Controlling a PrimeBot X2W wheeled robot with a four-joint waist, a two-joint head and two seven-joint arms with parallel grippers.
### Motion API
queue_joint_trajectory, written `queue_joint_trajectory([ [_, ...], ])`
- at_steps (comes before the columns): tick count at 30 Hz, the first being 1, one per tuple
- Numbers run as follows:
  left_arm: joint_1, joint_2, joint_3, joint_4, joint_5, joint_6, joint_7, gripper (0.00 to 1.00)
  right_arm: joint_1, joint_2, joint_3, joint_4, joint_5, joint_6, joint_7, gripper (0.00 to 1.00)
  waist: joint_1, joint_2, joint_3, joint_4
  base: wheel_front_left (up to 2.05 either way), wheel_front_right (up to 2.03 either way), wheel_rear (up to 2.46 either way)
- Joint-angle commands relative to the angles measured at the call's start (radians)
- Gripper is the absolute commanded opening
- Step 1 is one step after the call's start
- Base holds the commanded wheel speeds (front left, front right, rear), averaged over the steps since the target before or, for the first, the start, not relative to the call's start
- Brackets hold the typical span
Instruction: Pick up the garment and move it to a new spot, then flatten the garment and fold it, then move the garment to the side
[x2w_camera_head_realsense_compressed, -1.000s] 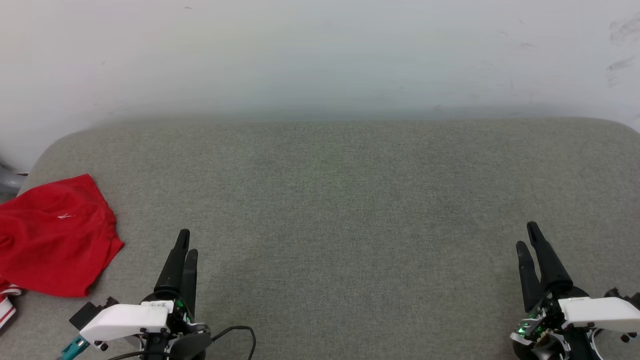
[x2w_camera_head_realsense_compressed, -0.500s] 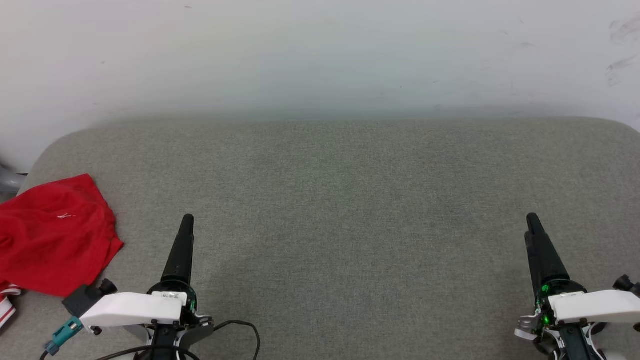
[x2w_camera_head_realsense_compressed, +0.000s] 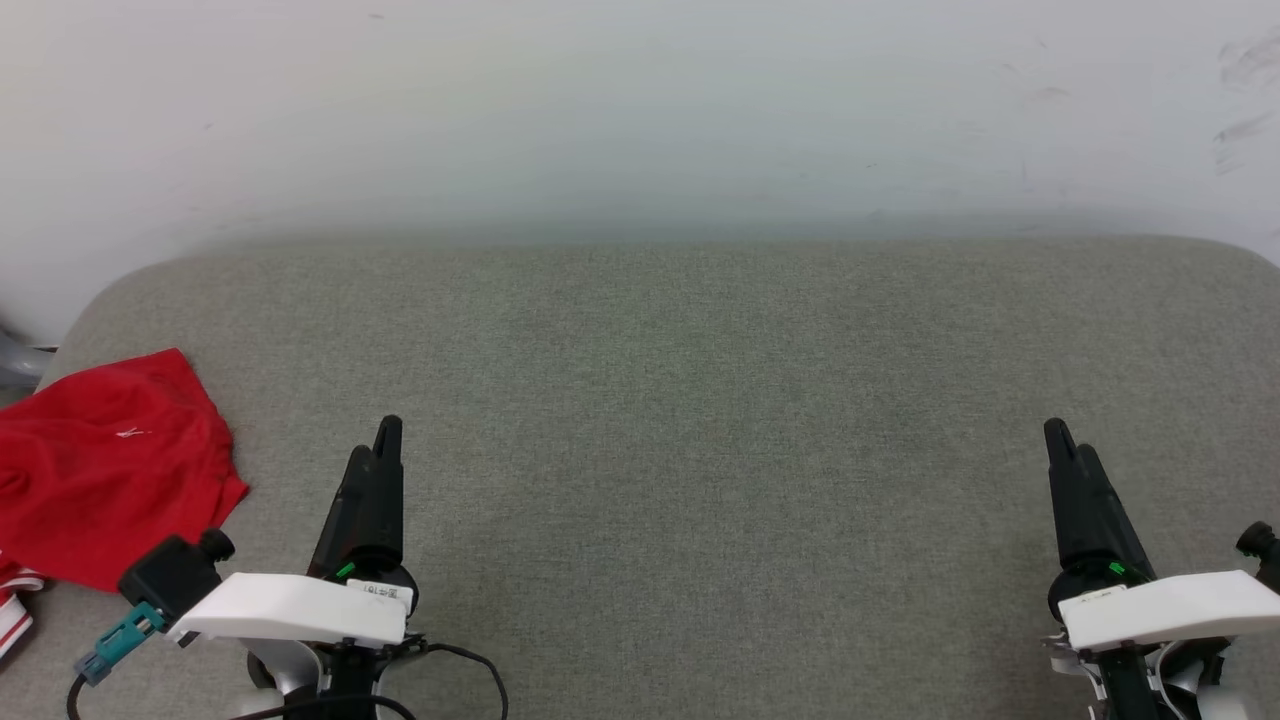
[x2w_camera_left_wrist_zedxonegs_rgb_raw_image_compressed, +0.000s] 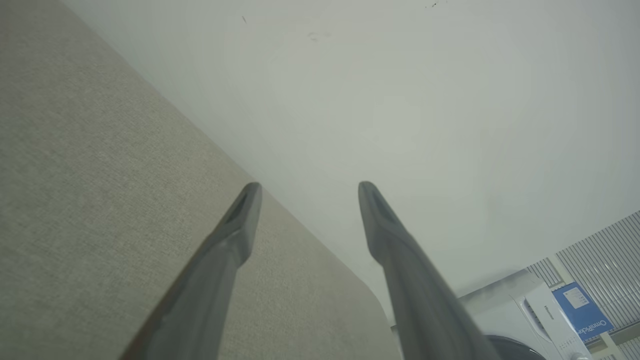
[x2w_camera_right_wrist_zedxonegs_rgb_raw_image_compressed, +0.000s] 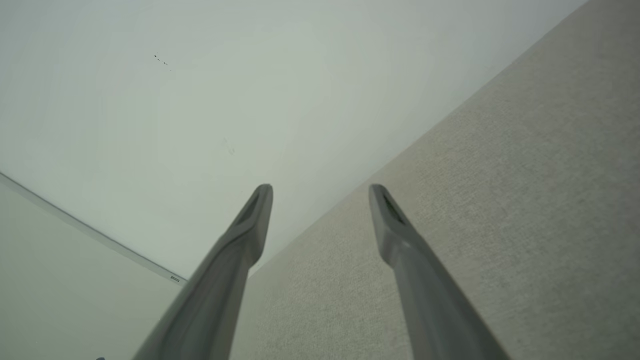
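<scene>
The garment (x2w_camera_head_realsense_compressed: 105, 465), a red jersey with a strip of red-and-white trim at the picture's left edge, lies bunched at the left end of the grey cushioned surface (x2w_camera_head_realsense_compressed: 680, 400). My left gripper (x2w_camera_head_realsense_compressed: 385, 445) hovers just right of it, rolled on its side, fingers pointing away from me. In the left wrist view the left gripper (x2w_camera_left_wrist_zedxonegs_rgb_raw_image_compressed: 305, 192) stands open with nothing between its fingers. My right gripper (x2w_camera_head_realsense_compressed: 1060, 445) hangs at the far right, well away from the garment. The right wrist view shows the right gripper (x2w_camera_right_wrist_zedxonegs_rgb_raw_image_compressed: 320, 195) open and empty too.
A pale wall (x2w_camera_head_realsense_compressed: 640, 110) runs behind the surface's far edge. A white appliance (x2w_camera_left_wrist_zedxonegs_rgb_raw_image_compressed: 530, 320) with a blue label stands past one end of the surface. A grey pipe-like object (x2w_camera_head_realsense_compressed: 15, 360) sits beyond the left corner.
Both grippers have moved forward a little and rolled, so in the head view each pair of fingers now lines up almost one behind the other. The garment has not moved.
</scene>
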Motion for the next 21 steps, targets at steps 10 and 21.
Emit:
queue_joint_trajectory([
  [10,-0.006,0.017,-0.005,-0.019,0.289,-0.003,-0.038,1.0,-0.001,0.009,-0.012,-0.04,-0.262,0.0,-0.036,1.0,0.0,-0.0001,0.0,0.0,0.0,0.0,0.0],
  [21,0.0,0.034,-0.028,-0.014,0.493,0.018,-0.07,1.0,0.001,0.013,-0.016,-0.06,-0.471,0.0,-0.052,1.0,0.0,-0.0001,0.0,0.002,0.0,0.0,0.0],
])
